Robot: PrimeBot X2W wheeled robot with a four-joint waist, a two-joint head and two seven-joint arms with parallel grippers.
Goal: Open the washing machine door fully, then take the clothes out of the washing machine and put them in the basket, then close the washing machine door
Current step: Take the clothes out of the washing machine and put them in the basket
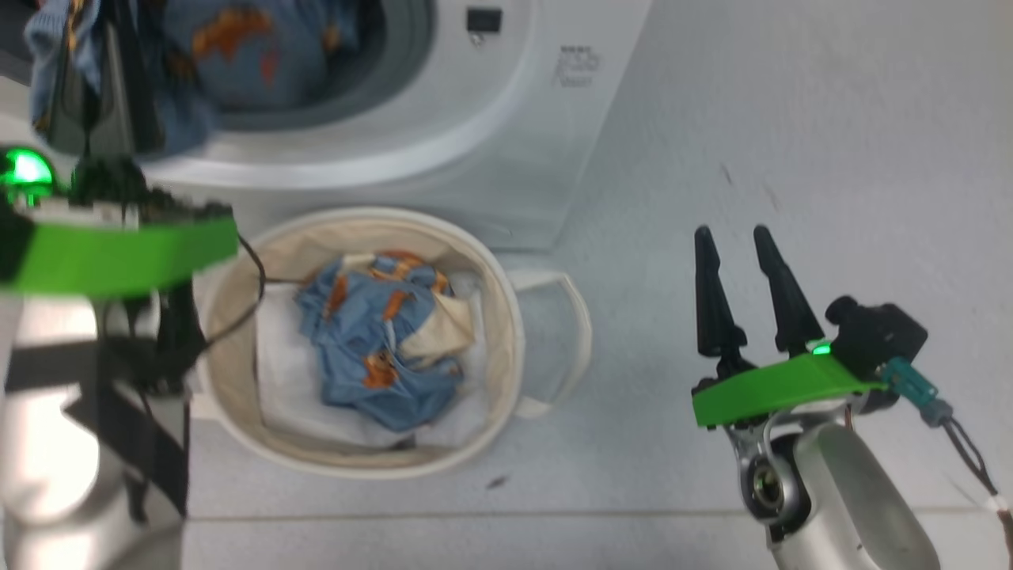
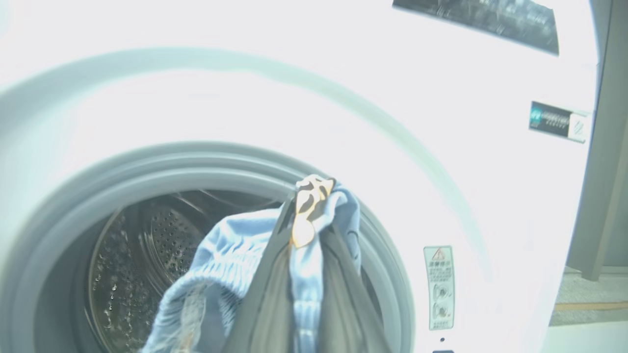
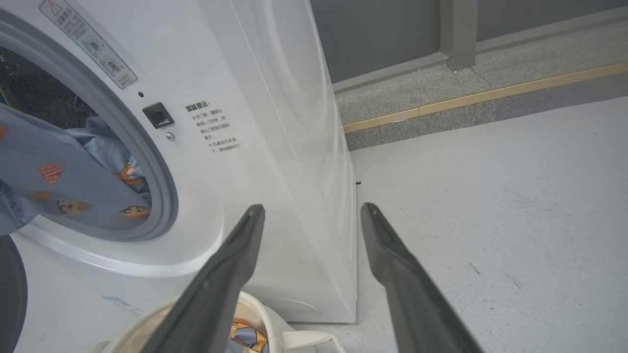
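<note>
Our left gripper (image 2: 312,206) pinches the light blue clothes (image 2: 230,250) at the mouth of the washing machine (image 2: 441,147), so we should lift them clear of its grey rim (image 2: 196,162) before lowering into the basket (image 1: 234,360) just in front of that machine, while our right gripper (image 1: 733,234) hangs spread.

The washing machine (image 1: 514,119) is a white front-loader with a grey-rimmed drum opening, which stands uncovered. The washing machine door (image 3: 10,294) is swung clear; part of its black rim shows beside the opening. The clothes (image 1: 237,55) in the drum are light blue with orange-brown figures. One fold spills over the rim, pinched between the closed fingers of the left gripper (image 2: 314,196). The basket (image 1: 510,332), round cream canvas with loop handles, stands upright just before the washer. A crumpled garment of the same print (image 1: 380,348) lies inside.
</note>
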